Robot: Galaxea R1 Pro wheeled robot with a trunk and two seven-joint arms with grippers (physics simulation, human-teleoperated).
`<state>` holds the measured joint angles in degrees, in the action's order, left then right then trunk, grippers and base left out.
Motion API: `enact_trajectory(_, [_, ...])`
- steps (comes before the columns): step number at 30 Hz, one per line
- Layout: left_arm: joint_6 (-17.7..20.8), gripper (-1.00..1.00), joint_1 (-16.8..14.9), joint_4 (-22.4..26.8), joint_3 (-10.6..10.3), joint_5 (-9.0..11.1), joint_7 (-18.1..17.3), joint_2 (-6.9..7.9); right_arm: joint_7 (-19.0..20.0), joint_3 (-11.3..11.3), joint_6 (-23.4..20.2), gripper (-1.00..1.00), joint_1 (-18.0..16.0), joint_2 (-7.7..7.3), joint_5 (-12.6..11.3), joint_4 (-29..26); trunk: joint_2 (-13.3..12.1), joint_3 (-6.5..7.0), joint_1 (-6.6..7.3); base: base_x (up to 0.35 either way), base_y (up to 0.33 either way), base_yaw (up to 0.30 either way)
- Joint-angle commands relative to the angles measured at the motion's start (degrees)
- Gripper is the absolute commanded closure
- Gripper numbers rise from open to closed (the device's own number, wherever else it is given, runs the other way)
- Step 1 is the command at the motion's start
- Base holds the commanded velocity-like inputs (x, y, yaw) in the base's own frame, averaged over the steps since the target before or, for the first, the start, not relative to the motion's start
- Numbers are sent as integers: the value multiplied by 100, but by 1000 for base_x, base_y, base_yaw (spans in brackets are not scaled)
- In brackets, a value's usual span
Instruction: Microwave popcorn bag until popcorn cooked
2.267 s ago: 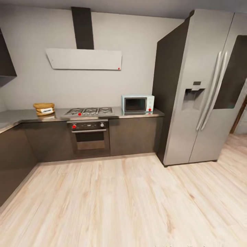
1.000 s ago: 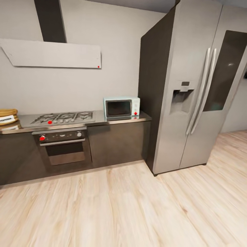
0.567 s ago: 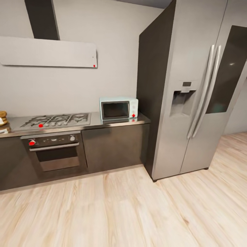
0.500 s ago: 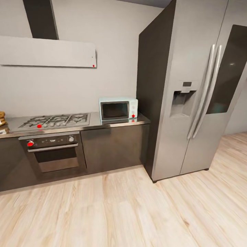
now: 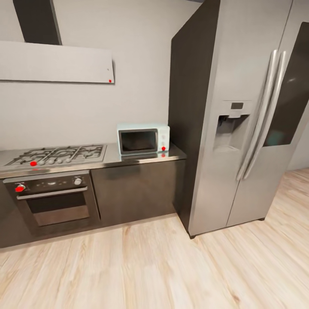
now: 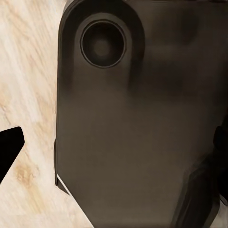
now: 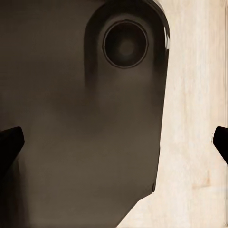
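The robot faces the stretch of worktop [image 5: 141, 158] that carries the pale blue microwave [image 5: 143, 138], which stands with its dark door shut just beside the tall steel fridge [image 5: 244, 116]; the gas hob [image 5: 56, 154] and the built-in oven [image 5: 53, 199] under it lie off to the left. The popcorn bag is not among what the head view takes in, so the step in hand looks like driving and turning to find it — a judgement only. To do that well, the base would need to swing toward the hob end of the worktop and stop square to the edge, near enough to reach without the arms brushing the cabinet fronts. The head view gives only one stretch of the kitchen; the wrist views give instead a close look down at the robot's own dark body [image 6: 137, 123] over pale plank floor [image 7: 194, 142]. In each, dark fingertips [image 6: 9, 147] sit at opposite edges of the picture, so the left end effector and the right end effector [image 7: 114, 137] appear spread wide, holding nothing.
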<state>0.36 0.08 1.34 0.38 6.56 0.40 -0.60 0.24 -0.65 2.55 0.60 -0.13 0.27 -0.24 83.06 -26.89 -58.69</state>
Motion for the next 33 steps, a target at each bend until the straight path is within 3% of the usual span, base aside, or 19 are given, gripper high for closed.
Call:
enact_trajectory(1, [2,-100,1,6,0,56,4,-1,3,-6,16,-100,1,-2,5,-2,2,-4,-3,315,-108,0])
enact_trajectory(33, [-14,-100,1,6,6,56,4,-1,3,-15,16,-100,2,-12,8,-2,2,-4,-3,316,-127,0])
